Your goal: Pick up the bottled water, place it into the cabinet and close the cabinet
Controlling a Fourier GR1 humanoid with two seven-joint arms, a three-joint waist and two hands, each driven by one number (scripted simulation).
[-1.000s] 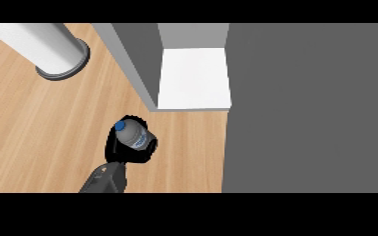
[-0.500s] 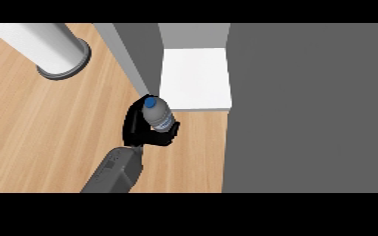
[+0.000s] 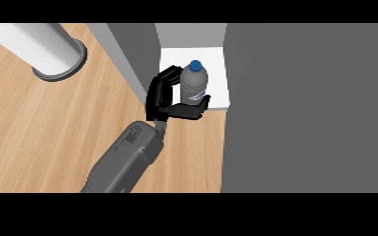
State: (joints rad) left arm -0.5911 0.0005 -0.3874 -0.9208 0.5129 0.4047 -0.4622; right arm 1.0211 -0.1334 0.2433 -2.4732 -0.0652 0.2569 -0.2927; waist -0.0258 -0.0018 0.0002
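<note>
We see the bottled water (image 3: pixel 194 85), a clear bottle with a pale label and a blue cap (image 3: pixel 195 65), held at the open front of the cabinet (image 3: pixel 133 55). The cap points toward the top of the view. The bottle shows against the middle of the cabinet's white shelf (image 3: pixel 214 62). We cannot tell whether its base rests on that shelf or hangs just above it. The left robot hand (image 3: pixel 164 105) is clamped on the bottle from the bottle's left side. Its black fingers (image 3: pixel 167 78) curl up along the bottle's flank, and its thumb (image 3: pixel 199 103) wraps across the lower part near the base. The hand hides the bottom of the bottle. Behind the hand, a grey forearm (image 3: pixel 125 157) runs down and to the left, reaching the lower edge of the view. The cabinet's grey side wall stands just left of the hand, slanting from the upper middle of the view down toward the wrist. A broad dark grey panel (image 3: pixel 303 110) fills the right side of the view, its edge running just beside the shelf. The pale wooden counter (image 3: pixel 59 130) spreads out on the left, under the forearm. On it, well apart from the bottle, stands a light grey cylinder (image 3: pixel 44 45) on a darker round base, at the upper left.
</note>
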